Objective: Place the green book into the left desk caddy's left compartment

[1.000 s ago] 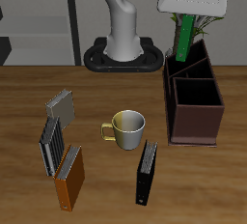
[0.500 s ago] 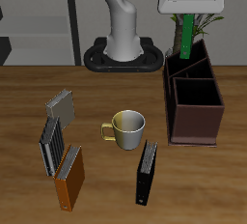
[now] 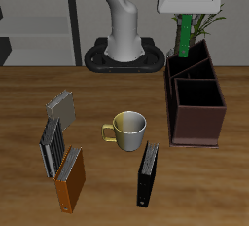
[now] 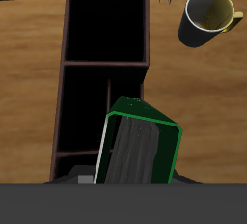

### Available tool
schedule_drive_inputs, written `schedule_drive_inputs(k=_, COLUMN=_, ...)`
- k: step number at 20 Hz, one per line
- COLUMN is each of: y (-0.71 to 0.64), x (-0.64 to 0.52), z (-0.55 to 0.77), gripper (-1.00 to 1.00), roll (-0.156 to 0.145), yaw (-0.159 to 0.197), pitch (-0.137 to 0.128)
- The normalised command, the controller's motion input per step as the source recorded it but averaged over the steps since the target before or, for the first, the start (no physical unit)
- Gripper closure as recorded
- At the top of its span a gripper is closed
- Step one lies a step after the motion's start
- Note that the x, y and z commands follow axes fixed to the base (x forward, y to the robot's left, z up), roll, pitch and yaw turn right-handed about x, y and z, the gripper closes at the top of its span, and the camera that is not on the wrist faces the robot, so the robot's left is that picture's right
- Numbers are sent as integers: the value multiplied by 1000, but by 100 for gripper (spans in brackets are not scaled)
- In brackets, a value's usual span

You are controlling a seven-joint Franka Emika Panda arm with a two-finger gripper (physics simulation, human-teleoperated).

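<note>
My gripper is shut on the green book and holds it upright by its top end. The book hangs above the taller, slanted-walled back end of the left desk caddy, clear of its rim. In the wrist view the green book hangs below my gripper over the caddy's narrow slots. The large square section lies beyond them. I cannot tell which slot the book's lower end is over.
A cream mug stands mid-table and also shows in the wrist view. A black book stands near the front edge. An orange book and two grey books stand across the table. A plant rises behind the caddy.
My gripper has risen slightly with the green book, and the book has turned from a slight tilt to nearly upright. Nothing else has moved.
</note>
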Motion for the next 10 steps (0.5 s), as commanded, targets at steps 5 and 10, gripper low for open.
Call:
schedule_drive_inputs(k=5, y=141, x=-304, z=-130, gripper=100, roll=58, yaw=36, pitch=11)
schedule_drive_inputs(k=10, y=82, x=-152, z=-71, gripper=100, roll=22, yaw=10, pitch=0)
